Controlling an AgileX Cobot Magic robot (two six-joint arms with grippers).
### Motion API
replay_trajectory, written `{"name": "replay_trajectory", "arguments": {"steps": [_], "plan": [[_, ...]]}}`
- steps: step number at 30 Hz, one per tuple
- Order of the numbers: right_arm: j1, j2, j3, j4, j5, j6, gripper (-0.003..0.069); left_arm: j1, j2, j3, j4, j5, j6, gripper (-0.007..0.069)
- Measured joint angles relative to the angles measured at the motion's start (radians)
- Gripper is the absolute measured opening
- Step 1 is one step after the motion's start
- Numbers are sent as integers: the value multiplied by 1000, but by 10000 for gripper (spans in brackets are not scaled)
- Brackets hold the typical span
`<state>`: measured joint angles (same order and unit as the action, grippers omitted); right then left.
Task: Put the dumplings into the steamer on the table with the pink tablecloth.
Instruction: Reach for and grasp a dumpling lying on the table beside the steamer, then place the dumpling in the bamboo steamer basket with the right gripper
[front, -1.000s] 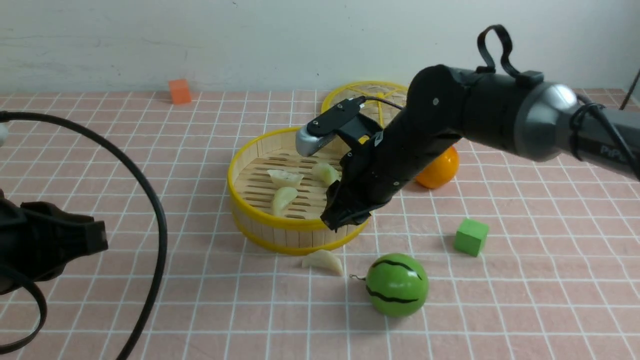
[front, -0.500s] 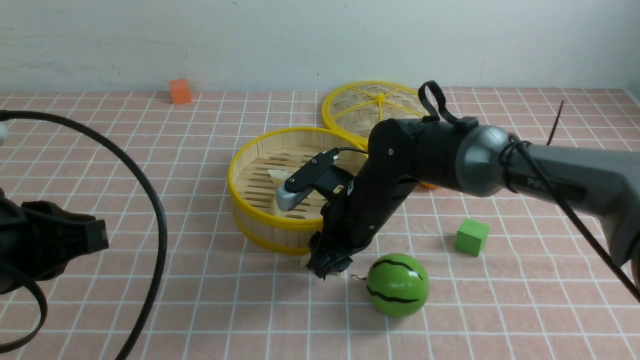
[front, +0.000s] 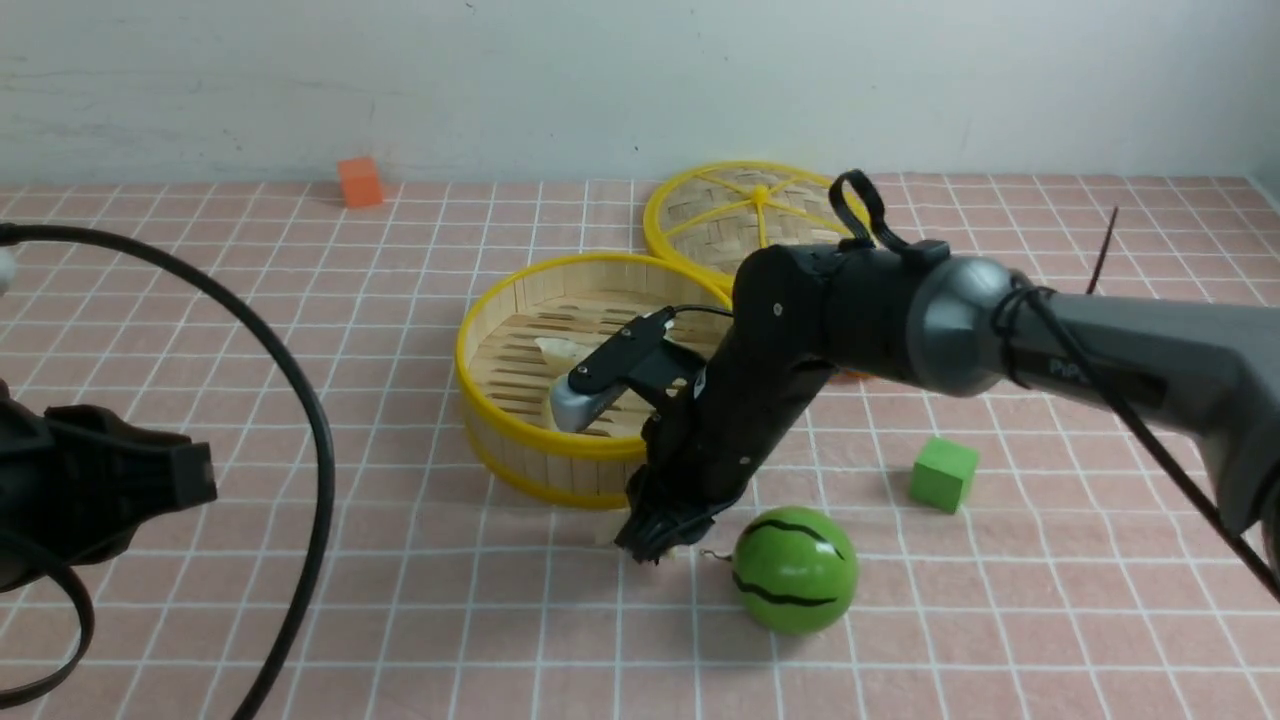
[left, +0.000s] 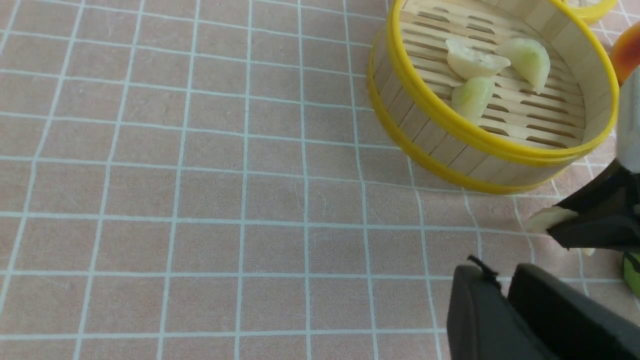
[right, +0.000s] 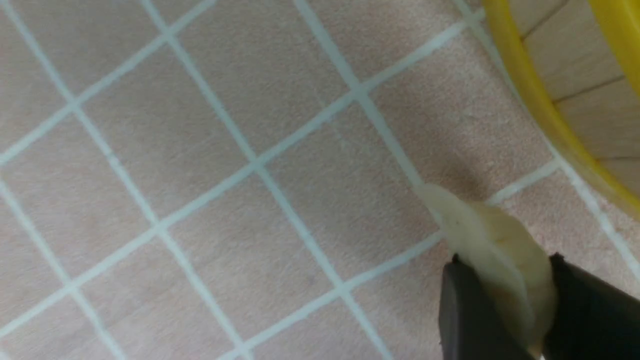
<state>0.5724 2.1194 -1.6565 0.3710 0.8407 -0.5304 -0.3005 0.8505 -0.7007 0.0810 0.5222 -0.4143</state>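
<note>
The right gripper (front: 652, 540) clamps a cream pleated toy dumpling (right: 480, 235) on the pink gridded bench (front: 400, 600); arm lettering (front: 1068, 368) reads "PiP", rest hidden.

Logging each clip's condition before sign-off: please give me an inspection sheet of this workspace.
Surface: table covered by the pink tablecloth, which lies flat.
Job's things: steamer is open with three dumplings inside. The fourth dumpling is outside, by its near wall.
Clutter: lid behind the steamer, green striped ball, green cube, orange cube, orange fruit.
Grippers: right gripper is low at the cloth, jaws closed on the fourth dumpling. Left gripper has its jaws together and holds nothing.
Cables: thick black cable loops by the left arm. Thin black cable is wrapped on the right arm.
Surroundings: pale wall, nothing else seen.
</note>
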Motion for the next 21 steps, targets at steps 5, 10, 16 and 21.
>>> {"name": "replay_trajectory", "arguments": {"steps": [5, 10, 16, 21], "plan": [[0, -110, -52, 30, 26, -33, 197, 0, 0, 0, -1, 0, 0, 90], [-5, -123, -99, 29, -266, -65, 197, 0, 0, 0, -4, -1, 0, 92], [-33, 50, -98, 11, -347, -67, 197, 0, 0, 0, -6, -1, 0, 99], [-42, 92, -96, -9, -317, -67, 233, 0, 0, 0, -6, -1, 0, 102]]}}
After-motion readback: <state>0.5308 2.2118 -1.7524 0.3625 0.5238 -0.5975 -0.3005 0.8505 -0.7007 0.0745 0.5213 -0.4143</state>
